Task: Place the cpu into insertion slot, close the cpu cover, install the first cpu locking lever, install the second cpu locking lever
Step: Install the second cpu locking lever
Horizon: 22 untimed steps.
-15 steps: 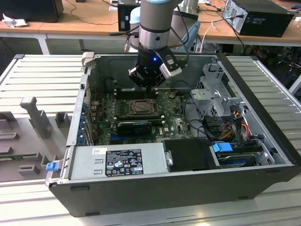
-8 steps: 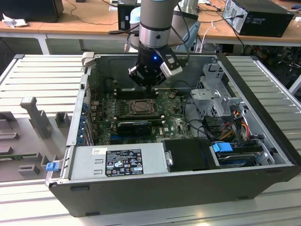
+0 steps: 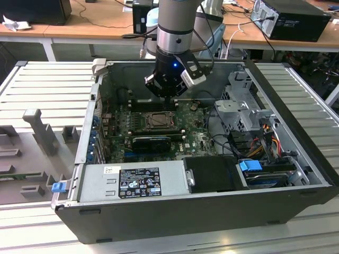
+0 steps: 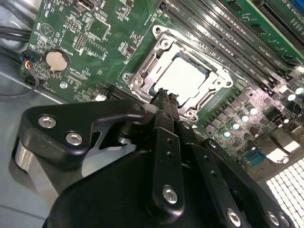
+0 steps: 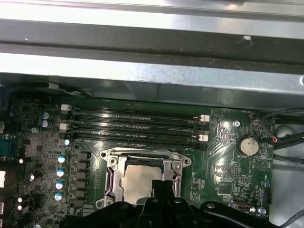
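Cpu [image 4: 186, 76] seated under closed cover [image 4: 142, 76]; gripper [image 4: 165, 99], fingers pinched together and empty, poised for lever work.

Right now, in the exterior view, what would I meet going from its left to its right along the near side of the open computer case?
Blue plastic latch tab → grey metal power supply box with a black label → black rectangular cover → blue clip on the drive bay.

A black label [image 3: 139, 182] sits on the grey power supply [image 3: 132, 180] in the exterior view, its print too small to read, and nothing else legible.
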Tool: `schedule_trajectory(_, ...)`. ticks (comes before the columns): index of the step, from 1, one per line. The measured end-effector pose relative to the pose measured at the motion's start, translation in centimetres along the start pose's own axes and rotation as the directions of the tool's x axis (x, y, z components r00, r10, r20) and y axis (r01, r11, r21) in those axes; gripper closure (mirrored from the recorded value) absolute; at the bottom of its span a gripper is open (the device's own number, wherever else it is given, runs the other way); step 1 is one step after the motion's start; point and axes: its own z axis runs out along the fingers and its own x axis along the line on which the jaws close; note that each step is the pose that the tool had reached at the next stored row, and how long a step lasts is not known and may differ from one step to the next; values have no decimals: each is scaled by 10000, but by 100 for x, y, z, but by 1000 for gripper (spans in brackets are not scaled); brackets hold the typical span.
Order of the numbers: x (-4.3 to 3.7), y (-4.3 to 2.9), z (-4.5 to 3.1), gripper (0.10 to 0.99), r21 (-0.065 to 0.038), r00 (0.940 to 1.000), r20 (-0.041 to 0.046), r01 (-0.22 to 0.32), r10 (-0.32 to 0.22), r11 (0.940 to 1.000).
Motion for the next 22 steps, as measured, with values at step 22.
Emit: schedule_trajectory(22, 27, -396, 46, 980, -371, 10000, 5, 7, -7, 9993)
